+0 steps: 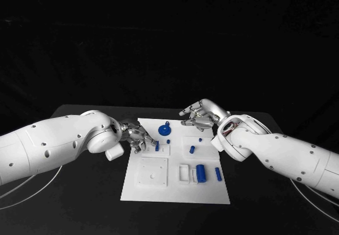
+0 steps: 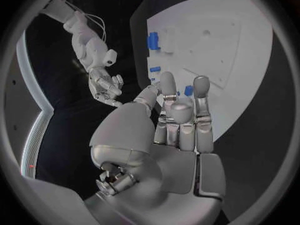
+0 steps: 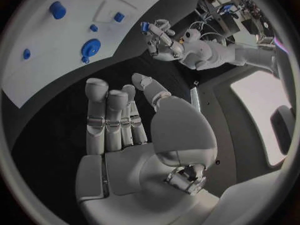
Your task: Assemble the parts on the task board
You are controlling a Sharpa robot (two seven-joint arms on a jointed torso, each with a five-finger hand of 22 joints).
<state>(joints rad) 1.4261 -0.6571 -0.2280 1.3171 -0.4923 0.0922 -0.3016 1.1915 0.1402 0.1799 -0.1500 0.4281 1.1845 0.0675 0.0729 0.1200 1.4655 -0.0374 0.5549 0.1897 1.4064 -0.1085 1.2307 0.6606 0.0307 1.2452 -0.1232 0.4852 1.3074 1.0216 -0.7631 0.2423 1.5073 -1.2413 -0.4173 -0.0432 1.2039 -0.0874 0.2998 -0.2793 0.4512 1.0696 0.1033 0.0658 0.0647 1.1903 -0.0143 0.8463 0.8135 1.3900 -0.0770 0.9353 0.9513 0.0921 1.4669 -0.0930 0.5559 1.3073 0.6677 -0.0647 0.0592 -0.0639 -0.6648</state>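
Mid-carry, likely: left hand (image 1: 137, 138) pinching blue part (image 3: 145, 26) at fingertips, board (image 1: 177, 193) well below them, right hand (image 1: 200, 116) empty, fingers apart, opposite; next calls for bringing the hands together, likely to pass the part.

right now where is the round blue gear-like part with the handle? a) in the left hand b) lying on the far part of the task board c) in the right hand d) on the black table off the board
b: the round blue part lies on the far part of the white task board, between the left hand and the right hand, and neither hand touches it.
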